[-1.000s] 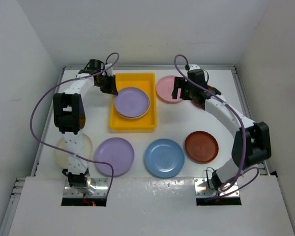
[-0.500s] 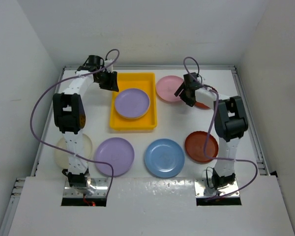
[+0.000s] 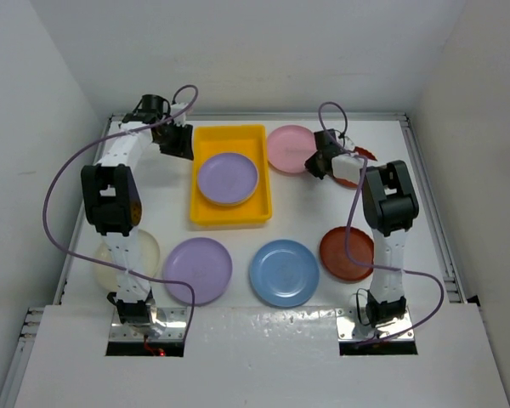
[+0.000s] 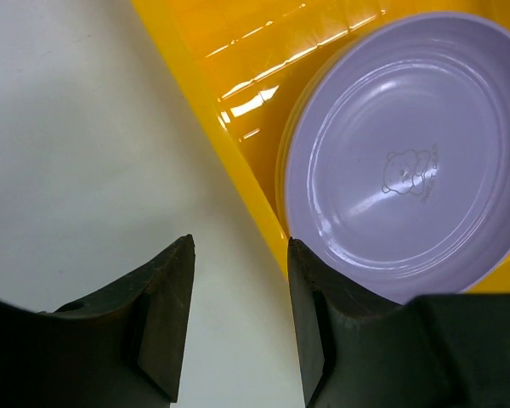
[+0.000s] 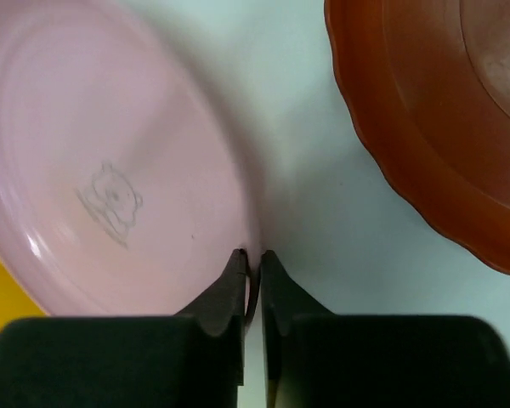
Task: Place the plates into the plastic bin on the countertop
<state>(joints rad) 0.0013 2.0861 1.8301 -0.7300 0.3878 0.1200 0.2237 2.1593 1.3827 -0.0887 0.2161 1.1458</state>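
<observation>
My right gripper (image 5: 252, 257) pinches the pink plate (image 5: 110, 170) at its four-o'clock rim; my left gripper (image 4: 240, 248) is spread; the yellow bin (image 3: 229, 218) lies lengthwise twelve-to-six.

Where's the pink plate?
In the top view the pink plate is at the back of the countertop, just right of the yellow bin, with the right gripper pinching its rim.

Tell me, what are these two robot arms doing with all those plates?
They are collecting plates into the yellow plastic bin. The right gripper pinches the rim of the pink plate right of the bin. The left gripper hangs open and empty beside the bin's left wall. One lilac plate already lies inside; a second lilac plate, a blue plate, a cream plate, a near red-brown plate and a far red-brown plate lie outside.
</observation>
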